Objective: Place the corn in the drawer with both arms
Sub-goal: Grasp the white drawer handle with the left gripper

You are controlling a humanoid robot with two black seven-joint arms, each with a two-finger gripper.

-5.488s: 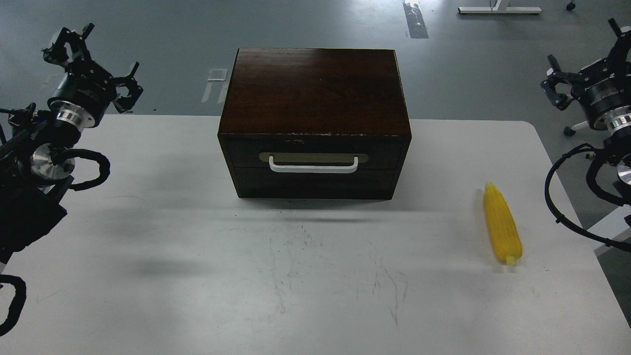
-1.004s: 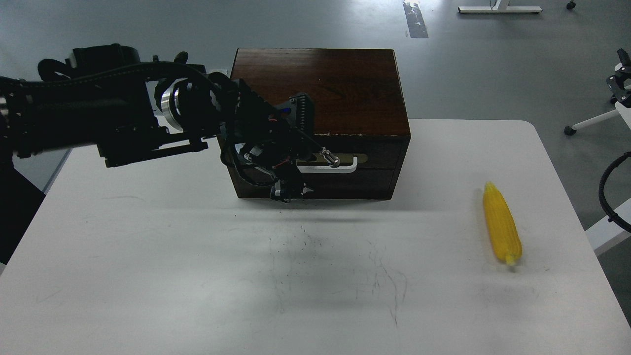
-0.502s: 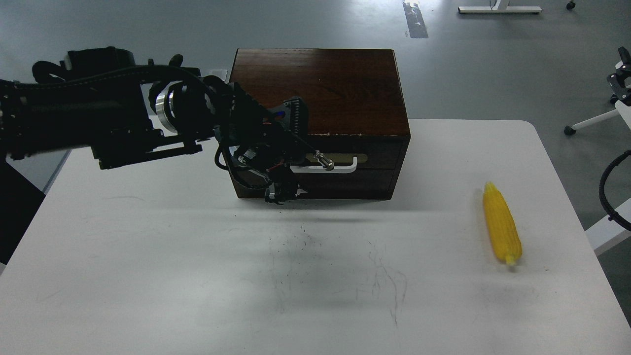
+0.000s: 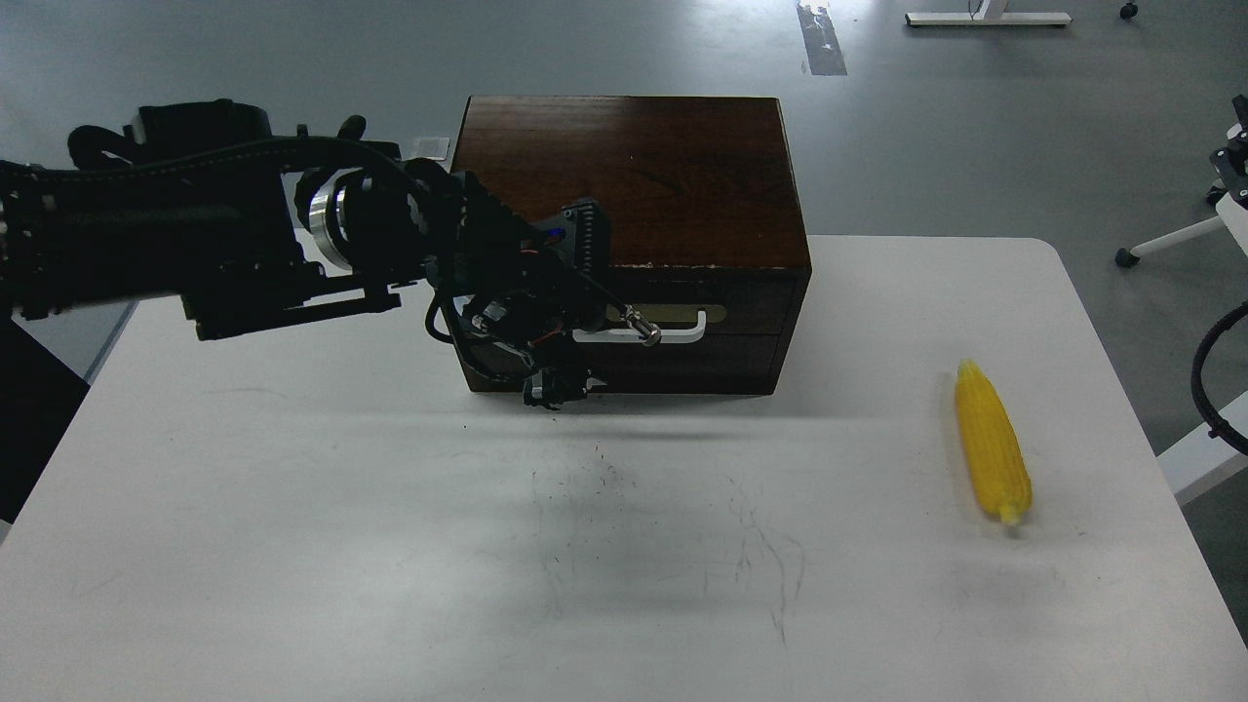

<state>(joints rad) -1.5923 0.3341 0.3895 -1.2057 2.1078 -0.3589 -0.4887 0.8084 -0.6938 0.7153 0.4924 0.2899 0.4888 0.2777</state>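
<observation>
The corn point(image 4: 993, 444) lies on the white table at the right, pointed end away from me. The drawer point(image 4: 682, 307) looks closed in the dark wooden box point(image 4: 634, 175), and the right part of its white handle point(image 4: 678, 334) shows. My left gripper point(image 4: 570, 312) is at the handle's left end and covers it. It is open, with one ribbed finger point(image 4: 585, 234) above the handle and the other point(image 4: 554, 388) below. Only a small black part of my right gripper point(image 4: 1230, 156) shows at the right edge, far from the corn.
The white table point(image 4: 390, 546) carries faint pen marks in front of the box. A plain handleless panel point(image 4: 682, 366) sits below the drawer. Grey floor lies beyond the table, with a chair base point(image 4: 1160, 244) at the right.
</observation>
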